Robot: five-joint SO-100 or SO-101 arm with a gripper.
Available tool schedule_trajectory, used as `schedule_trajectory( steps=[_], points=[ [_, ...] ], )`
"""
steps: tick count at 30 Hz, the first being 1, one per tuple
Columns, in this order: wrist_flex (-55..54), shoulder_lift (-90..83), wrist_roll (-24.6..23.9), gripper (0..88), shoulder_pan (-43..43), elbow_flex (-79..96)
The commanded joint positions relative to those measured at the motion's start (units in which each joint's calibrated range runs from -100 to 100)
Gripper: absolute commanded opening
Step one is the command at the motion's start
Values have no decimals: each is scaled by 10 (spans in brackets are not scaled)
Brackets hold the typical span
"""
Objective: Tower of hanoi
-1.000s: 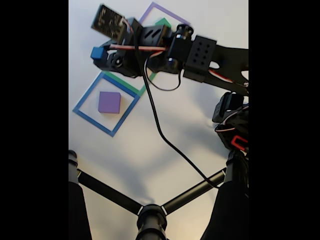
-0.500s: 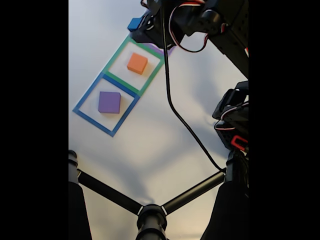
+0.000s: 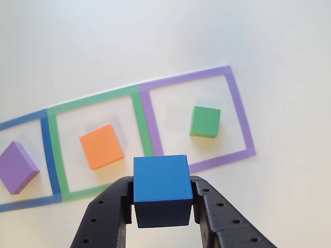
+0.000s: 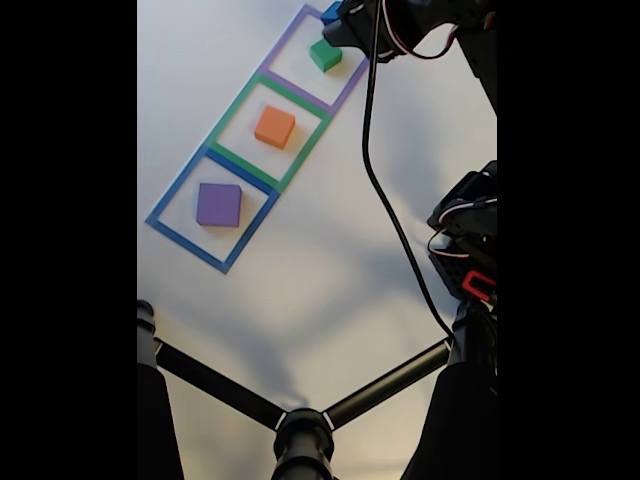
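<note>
Blue cube (image 3: 161, 179) clamped in my gripper (image 3: 161, 206), held above the white table (image 3: 103, 46).

In the other view I see both black fingers (image 3: 106, 217) pressed on the cube's sides at lower centre, over the purple frame's (image 3: 235, 111) lower edge. The green cube (image 3: 205, 121) sits inside that frame, right of centre. The orange cube (image 3: 101, 146) sits in the green frame (image 3: 135, 111), the purple cube (image 3: 17, 167) at the left edge. Open table lies above and to the right. In the fixed view the gripper (image 4: 332, 18) sits at top centre.
</note>
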Motion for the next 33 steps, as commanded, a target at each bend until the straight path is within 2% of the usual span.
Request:
schedule_trajectory(
  steps=[1,8,11,24,33],
  points=[
    [5,-20,0,13,42,-26],
    [16,-24,0,12,102,-12],
    [-15,-31,0,13,125,30],
    [-539,-90,0,15,197,508],
    [-814,-17,0,19,185,661]
  ],
)
